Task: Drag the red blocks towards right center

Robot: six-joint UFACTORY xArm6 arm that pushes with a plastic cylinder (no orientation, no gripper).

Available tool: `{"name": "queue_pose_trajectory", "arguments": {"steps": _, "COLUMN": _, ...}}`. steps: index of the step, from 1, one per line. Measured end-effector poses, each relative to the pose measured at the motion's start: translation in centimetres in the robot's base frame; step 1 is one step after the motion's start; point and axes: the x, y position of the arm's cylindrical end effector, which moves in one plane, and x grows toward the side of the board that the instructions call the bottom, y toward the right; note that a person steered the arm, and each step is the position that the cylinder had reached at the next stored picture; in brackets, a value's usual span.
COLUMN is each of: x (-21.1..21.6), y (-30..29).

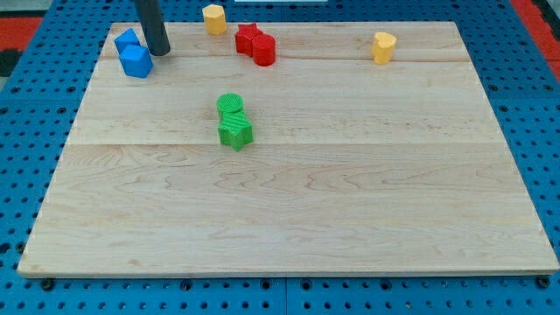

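Two red blocks touch each other near the view's top, left of centre: a red star-like block (248, 38) and a red cylinder (264, 50) just to its right. My tip (159, 52) is at the view's top left, about a hundred pixels left of the red blocks. It stands right beside two blue blocks: a blue block (128, 40) and a blue cube-like block (136, 61). Whether it touches them cannot be told.
A yellow block (213, 17) sits at the top edge, left of the red pair. Another yellow block (382, 47) sits at the top right. A green cylinder (231, 106) and a green star-like block (234, 131) touch near the centre of the wooden board (289, 219).
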Motion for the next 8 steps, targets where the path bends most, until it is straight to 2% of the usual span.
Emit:
{"name": "queue_pose_trajectory", "arguments": {"steps": 2, "x": 0.0, "y": 3.6}}
{"name": "queue_pose_trajectory", "arguments": {"steps": 5, "x": 0.4, "y": 16.9}}
{"name": "queue_pose_trajectory", "arguments": {"steps": 8, "x": 0.3, "y": 18.3}}
